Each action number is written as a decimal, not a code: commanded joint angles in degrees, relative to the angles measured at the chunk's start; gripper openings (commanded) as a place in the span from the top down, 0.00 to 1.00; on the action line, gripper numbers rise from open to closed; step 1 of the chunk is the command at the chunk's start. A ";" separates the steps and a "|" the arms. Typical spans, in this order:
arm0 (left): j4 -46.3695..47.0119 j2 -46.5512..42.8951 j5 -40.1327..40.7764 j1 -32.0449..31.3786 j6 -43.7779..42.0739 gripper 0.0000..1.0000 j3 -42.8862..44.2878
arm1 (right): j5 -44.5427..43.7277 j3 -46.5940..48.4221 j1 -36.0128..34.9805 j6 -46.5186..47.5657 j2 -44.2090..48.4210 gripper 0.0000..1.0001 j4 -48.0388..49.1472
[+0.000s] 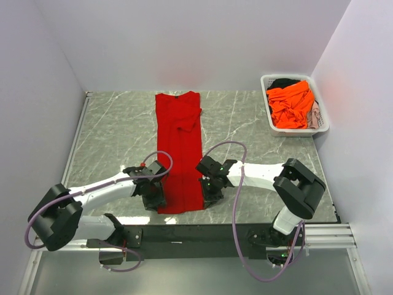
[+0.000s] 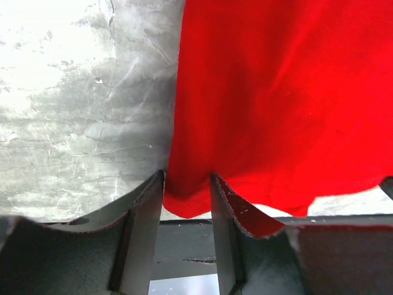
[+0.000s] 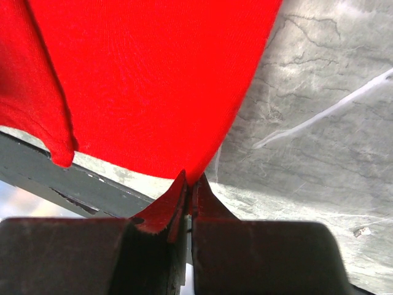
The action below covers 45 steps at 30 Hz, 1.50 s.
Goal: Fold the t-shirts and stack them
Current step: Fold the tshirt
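Observation:
A bright red t-shirt (image 1: 179, 153) lies on the grey marble table (image 1: 116, 135), folded lengthwise into a long narrow strip running from far to near. My left gripper (image 1: 155, 196) is at its near left corner. In the left wrist view the gripper (image 2: 187, 178) is open, with the red hem (image 2: 276, 92) lying between the spread fingers. My right gripper (image 1: 207, 192) is at the near right corner. In the right wrist view it (image 3: 190, 181) is shut on the red cloth's corner (image 3: 153, 80). An orange t-shirt (image 1: 291, 106) lies in the basket.
A white slotted basket (image 1: 298, 131) stands at the far right and also holds a dark shirt (image 1: 284, 82) and a pale one (image 1: 315, 115). A black rail (image 1: 184, 233) runs along the table's near edge. Pale walls close in three sides.

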<state>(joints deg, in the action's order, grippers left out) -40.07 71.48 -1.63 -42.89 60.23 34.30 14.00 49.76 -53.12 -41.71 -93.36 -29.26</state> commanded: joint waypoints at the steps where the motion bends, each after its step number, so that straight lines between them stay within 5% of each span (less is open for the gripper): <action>1: 1.22 1.72 0.22 -1.22 2.79 0.58 -0.20 | -3.45 -0.71 -0.40 0.23 1.17 1.00 -0.36; 5: 3.07 5.06 -0.22 -2.28 3.14 0.66 -1.26 | -3.10 -0.36 -0.49 0.49 0.55 1.00 -0.45; 10: 1.06 7.09 0.57 -3.50 3.84 0.99 -0.12 | -2.66 -0.01 -0.40 1.81 1.60 1.00 -1.85; 19: -5.28 -1.06 -4.25 -9.23 5.44 0.99 0.68 | 2.00 -1.95 -1.72 5.59 9.86 1.00 -9.68; 31: -5.19 11.28 1.45 17.38 -17.05 0.99 24.30 | -7.84 21.68 11.36 15.25 0.65 1.00 -15.21; 39: -0.80 21.76 5.66 22.24 -21.73 0.99 39.15 | -11.88 35.93 14.62 20.61 -8.75 1.00 -12.50; 45: 3.59 23.88 9.71 23.21 -22.87 0.99 41.90 | -13.38 41.12 16.73 22.29 -12.89 1.00 -10.57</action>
<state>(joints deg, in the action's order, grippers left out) -39.90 95.29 4.12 -20.27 39.68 73.38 3.29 87.79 -37.82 -21.82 -105.36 -41.36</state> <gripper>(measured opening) 0.032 0.023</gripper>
